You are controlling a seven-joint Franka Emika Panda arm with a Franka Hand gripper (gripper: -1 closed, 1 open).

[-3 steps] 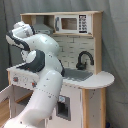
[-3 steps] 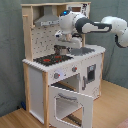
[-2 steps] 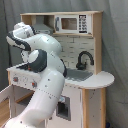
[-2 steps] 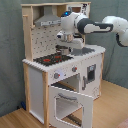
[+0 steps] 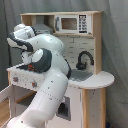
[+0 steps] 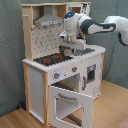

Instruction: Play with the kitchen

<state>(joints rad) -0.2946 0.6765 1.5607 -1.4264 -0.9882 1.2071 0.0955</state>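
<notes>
Kitchen (image 6: 60, 70) stands upright on wood floor (image 6: 15, 117), tall axis vertical, oven door (image 6: 70, 102) hanging open toward second exterior view's lower right. Arm (image 6: 107, 25) reaches in from second exterior view's right, wrist bent down over worktop (image 6: 85, 52) between stove (image 6: 50, 59) and sink. Jaws (image 6: 67, 49) low above worktop, can't tell open or closed. Free room above stove, under hood (image 6: 47, 21).

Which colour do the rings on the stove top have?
The stove rings are red on a dark top, seen best in the second exterior view.

no readable text, labels or numbers, kitchen (image 6: 60, 65) markings and microwave panel (image 5: 83, 23) too blurred
</notes>
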